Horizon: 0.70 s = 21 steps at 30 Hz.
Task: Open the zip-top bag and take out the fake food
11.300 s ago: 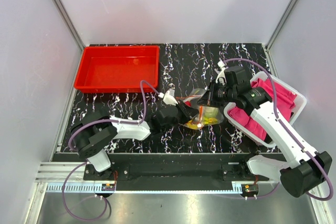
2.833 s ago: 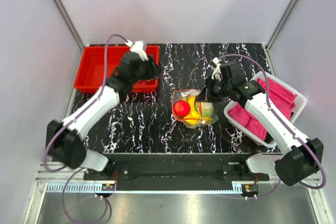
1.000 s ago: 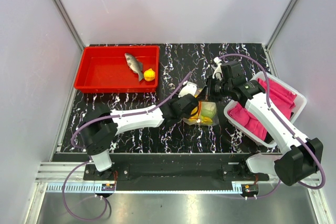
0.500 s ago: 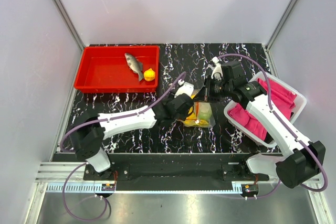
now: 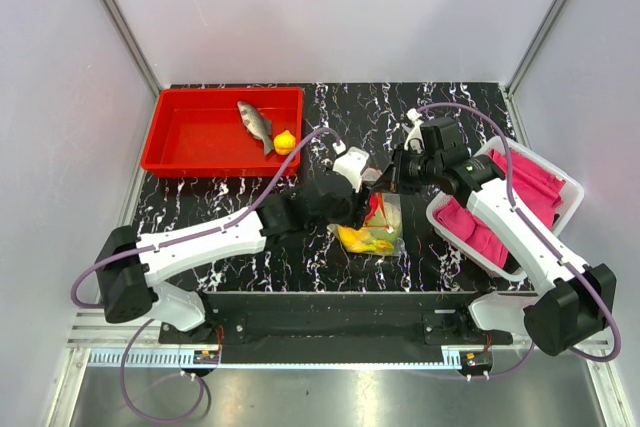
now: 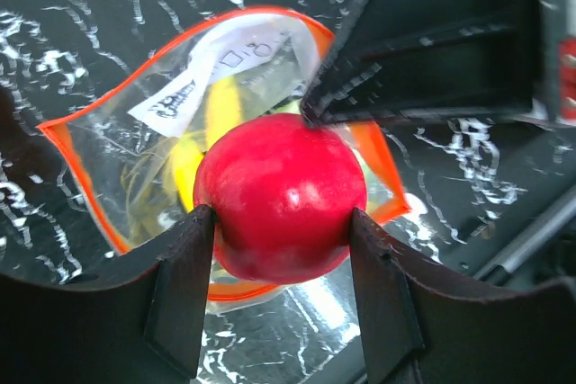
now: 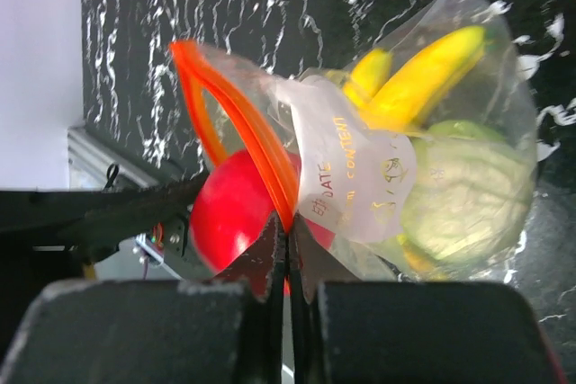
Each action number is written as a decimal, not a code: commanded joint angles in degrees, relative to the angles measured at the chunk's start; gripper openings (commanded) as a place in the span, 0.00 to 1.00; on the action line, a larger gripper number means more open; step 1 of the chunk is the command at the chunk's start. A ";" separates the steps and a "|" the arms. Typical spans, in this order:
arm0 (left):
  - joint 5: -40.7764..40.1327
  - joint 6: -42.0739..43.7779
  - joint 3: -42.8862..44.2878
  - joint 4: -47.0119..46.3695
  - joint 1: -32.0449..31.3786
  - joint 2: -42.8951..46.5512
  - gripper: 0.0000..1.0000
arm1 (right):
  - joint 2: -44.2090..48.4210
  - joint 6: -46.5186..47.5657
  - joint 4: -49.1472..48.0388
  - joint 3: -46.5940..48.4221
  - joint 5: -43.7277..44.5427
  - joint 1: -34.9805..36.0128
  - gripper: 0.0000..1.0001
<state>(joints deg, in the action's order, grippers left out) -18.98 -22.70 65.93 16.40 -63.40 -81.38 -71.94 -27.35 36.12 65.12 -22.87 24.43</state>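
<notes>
The clear zip-top bag (image 5: 377, 232) lies mid-table with its orange-red mouth spread open. My left gripper (image 6: 279, 227) is shut on the red round fruit (image 6: 281, 195), held just above the bag's mouth (image 6: 135, 132). My right gripper (image 7: 286, 238) is shut on the bag's orange zip strip (image 7: 243, 123), holding that edge up. Inside the bag (image 7: 360, 168) lie a yellow banana bunch (image 7: 423, 69) and a green piece (image 7: 468, 195). A grey fish (image 5: 255, 121) and a small yellow-orange fruit (image 5: 285, 142) lie in the red tray (image 5: 200, 137).
A white bin (image 5: 565, 209) of pink cloth stands at the right, under my right arm. The red tray sits at the back left. Grey walls close in the black marbled table (image 5: 240, 207) on three sides.
My left gripper has come up from the bag's mouth with the red fruit. The right gripper has kept its hold on the zip strip.
</notes>
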 commanded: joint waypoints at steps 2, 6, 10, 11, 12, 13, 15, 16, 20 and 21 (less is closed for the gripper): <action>4.92 -0.50 -0.10 -6.56 0.03 1.58 0.00 | 0.49 1.60 -0.26 -0.17 3.89 -0.08 0.00; 5.62 1.42 -2.47 -7.96 0.20 5.26 0.00 | 0.57 1.86 0.18 -0.70 6.43 -0.17 0.00; 4.49 2.48 -2.39 -5.60 0.90 7.29 0.00 | 0.93 1.87 0.36 -0.79 6.79 -0.17 0.00; 3.87 2.74 -2.30 -4.20 1.17 7.55 0.00 | 1.01 1.87 0.36 -0.61 6.79 -0.17 0.00; 3.34 2.92 -2.30 -3.66 1.34 8.17 0.00 | 1.10 2.04 0.36 -0.44 6.96 -0.25 0.00; 2.47 3.10 -2.30 -3.14 1.52 8.52 0.00 | 1.02 2.13 0.36 -0.35 7.14 -0.17 0.00; 2.20 3.19 -2.65 -2.43 2.57 10.35 0.00 | 1.01 2.22 0.70 0.00 7.40 -0.26 0.00; 2.63 3.19 -3.17 -2.43 2.92 11.15 0.00 | 0.84 2.30 0.71 0.00 7.49 -0.34 0.00; 3.60 3.71 -4.23 -2.78 7.21 15.90 0.00 | 0.58 3.01 1.14 -0.08 8.19 -0.43 0.00; 4.04 3.80 -4.32 -2.87 8.45 17.73 0.00 | 0.23 3.18 1.15 -0.08 8.54 -0.43 0.00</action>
<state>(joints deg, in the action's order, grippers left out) -15.09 -20.40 62.08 15.20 -58.81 -69.84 -71.92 -25.78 36.36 64.36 -16.69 24.23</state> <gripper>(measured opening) 0.578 0.007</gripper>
